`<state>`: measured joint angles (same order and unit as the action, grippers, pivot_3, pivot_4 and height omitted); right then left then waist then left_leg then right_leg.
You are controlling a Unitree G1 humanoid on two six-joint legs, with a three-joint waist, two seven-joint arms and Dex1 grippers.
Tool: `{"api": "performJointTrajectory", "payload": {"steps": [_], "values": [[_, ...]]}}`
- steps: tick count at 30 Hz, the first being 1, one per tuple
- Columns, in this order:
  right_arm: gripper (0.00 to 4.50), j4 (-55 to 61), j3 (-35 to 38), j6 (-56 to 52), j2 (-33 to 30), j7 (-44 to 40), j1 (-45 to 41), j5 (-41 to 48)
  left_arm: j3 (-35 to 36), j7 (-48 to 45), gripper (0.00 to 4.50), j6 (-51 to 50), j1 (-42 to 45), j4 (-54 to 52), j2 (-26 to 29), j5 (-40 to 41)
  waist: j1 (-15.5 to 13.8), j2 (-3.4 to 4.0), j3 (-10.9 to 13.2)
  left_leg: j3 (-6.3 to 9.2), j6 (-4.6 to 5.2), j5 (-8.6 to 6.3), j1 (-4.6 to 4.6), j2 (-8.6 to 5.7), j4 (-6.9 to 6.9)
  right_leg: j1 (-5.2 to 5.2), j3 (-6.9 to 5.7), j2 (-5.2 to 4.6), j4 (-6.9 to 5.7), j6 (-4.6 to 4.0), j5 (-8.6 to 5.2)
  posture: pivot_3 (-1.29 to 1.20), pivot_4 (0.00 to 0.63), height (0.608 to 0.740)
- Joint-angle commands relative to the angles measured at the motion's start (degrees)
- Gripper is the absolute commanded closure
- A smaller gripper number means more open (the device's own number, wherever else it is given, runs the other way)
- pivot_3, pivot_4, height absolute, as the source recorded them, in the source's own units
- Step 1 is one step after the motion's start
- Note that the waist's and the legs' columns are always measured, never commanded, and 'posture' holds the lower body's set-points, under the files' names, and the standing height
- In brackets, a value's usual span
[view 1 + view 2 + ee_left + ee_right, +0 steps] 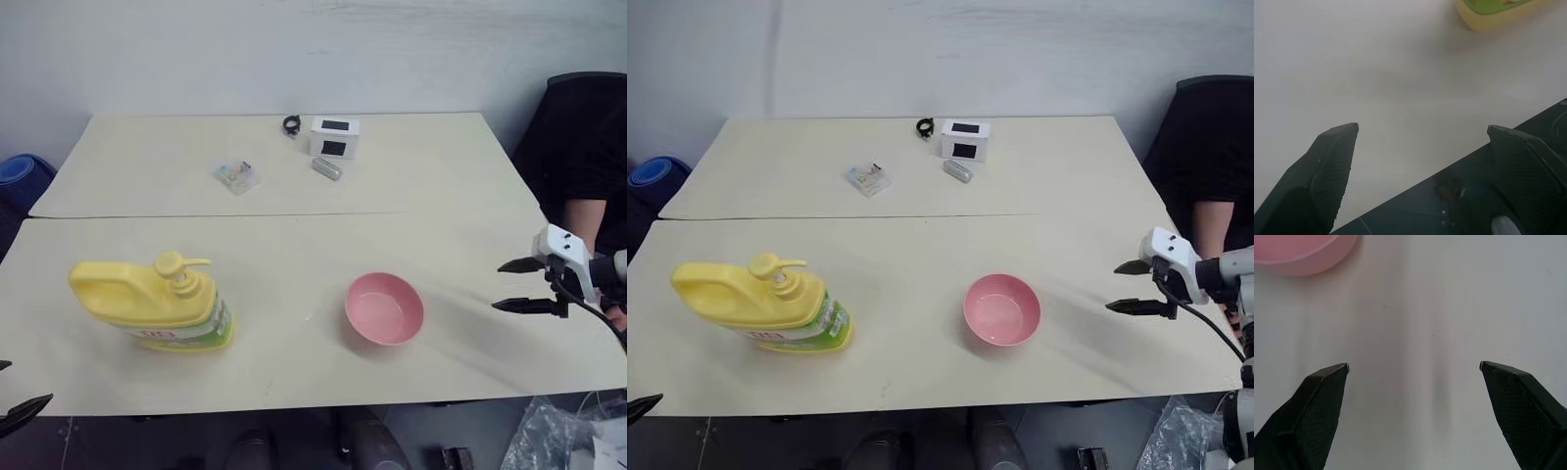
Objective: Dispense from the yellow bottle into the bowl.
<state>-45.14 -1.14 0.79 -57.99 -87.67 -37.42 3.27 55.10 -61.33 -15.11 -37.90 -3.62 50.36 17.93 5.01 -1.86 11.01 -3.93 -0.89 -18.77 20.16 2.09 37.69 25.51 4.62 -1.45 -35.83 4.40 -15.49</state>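
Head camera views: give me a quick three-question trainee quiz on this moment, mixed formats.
1. True or false: the pink bowl is empty.
2. Which stands nearer the yellow pump bottle: A) left end effector B) right end effector?
3. Fill in: both end effectors are ____.

Key: 1 true; 2 A; 3 open, holding nothing.

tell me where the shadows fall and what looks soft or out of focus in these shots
Left eye view: soft shadow under the bowl, table evenly lit. Right wrist view: faint dark streak on the tabletop, bowl edge blurred. Left wrist view: yellow bottle base soft.
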Motion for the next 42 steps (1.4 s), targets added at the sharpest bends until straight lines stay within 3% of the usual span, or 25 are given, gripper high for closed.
{"api": "performJointTrajectory", "payload": {"steps": [1,10,17,21,26,31,38,42], "values": [[0.02,0.30,0.30,0.33,-1.13,-0.78,-1.56,0.12,0.43,0.76,0.00,2.66,1.51,1.97,0.18,-0.36,-0.02,0.00,0.00,0.00,0.00,0.00,0.00,0.00,0.00,0.00,0.00,0.00,0.00,0.01,0.01,0.00,0.150,0.740],[0.02,1.92,0.88,-4.07,0.11,1.79,-4.76,1.38,3.12,2.66,0.00,-6.35,13.14,2.85,4.34,7.06,-0.01,0.00,0.00,0.00,0.00,0.00,0.00,0.00,0.06,0.00,-0.01,0.01,-0.09,0.21,0.12,0.00,0.150,0.740],[0.02,21.43,2.72,-18.81,-0.91,-1.55,0.21,10.14,2.23,1.80,0.00,-19.93,27.62,-1.85,12.65,19.40,-0.18,0.02,0.01,0.14,0.00,0.00,0.06,0.01,0.07,0.01,-0.14,-0.04,-0.14,0.55,0.31,0.00,0.150,0.740],[0.02,40.24,3.18,-27.66,-1.66,-1.19,4.44,16.81,0.23,-0.56,0.00,-31.82,39.01,-7.92,21.21,34.08,-0.12,-0.04,0.05,0.25,-0.03,-0.01,0.18,0.05,0.13,0.07,-0.26,0.00,-0.15,0.56,0.31,0.00,0.150,0.740],[0.02,59.62,4.65,-33.99,-3.38,1.15,13.75,22.87,-3.93,-5.43,0.00,-40.01,43.85,-19.33,26.59,46.48,-0.23,0.07,0.06,0.28,-0.09,-0.13,0.21,0.04,0.15,0.08,-0.26,0.01,-0.15,0.64,0.20,0.00,0.150,0.740],[0.02,70.89,3.97,-35.76,-3.69,7.25,20.69,22.29,-6.09,-15.14,0.00,-38.67,38.01,-31.29,26.74,42.90,-0.17,0.08,0.07,0.25,-0.12,-0.16,0.19,-0.21,0.26,0.08,-0.20,0.14,-0.20,0.60,0.14,0.00,0.150,0.740],[0.02,79.28,-3.99,-36.90,1.91,22.44,27.45,15.06,-13.32,-15.91,0.00,-29.80,32.64,-38.55,23.45,32.09,-0.40,0.03,0.06,0.19,-0.11,-0.13,0.09,-0.23,0.42,-0.01,0.30,0.79,-0.20,0.34,-0.01,0.00,0.150,0.740],[0.99,80.25,-8.76,-36.01,3.99,27.33,30.01,11.18,-15.98,-15.68,0.00,-28.53,33.31,-39.29,22.88,31.73,-0.36,0.00,0.05,0.15,-0.11,-0.13,0.11,-0.21,0.42,0.01,0.38,0.83,-0.20,0.37,0.01,0.00,0.150,0.740]]}}
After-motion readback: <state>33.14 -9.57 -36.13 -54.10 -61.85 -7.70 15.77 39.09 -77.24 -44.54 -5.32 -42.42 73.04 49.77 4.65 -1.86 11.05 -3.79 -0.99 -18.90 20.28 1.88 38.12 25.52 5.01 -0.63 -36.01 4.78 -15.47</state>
